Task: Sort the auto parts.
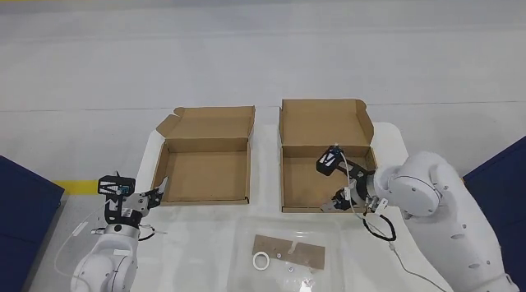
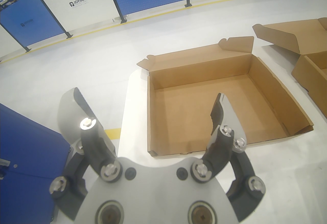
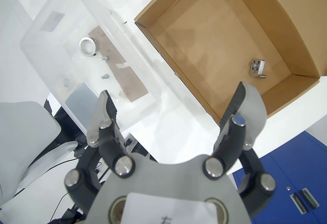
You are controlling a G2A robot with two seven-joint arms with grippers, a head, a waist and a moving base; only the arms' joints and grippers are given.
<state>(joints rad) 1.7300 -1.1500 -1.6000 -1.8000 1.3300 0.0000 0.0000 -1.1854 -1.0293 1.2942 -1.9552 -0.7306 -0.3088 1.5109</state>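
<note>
Top view, right end effector (image 1: 338, 203) spread, over right box (image 1: 302, 178) near edge

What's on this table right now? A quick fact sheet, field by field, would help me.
Left box: open cardboard, lid folded back
Right box: open, one metal bracket on its floor
Clear tray: metal ring and two small bolts inside
Left jaws: open, beside the left box's near corner
Right jaws: open, by the right box's near edge
</note>
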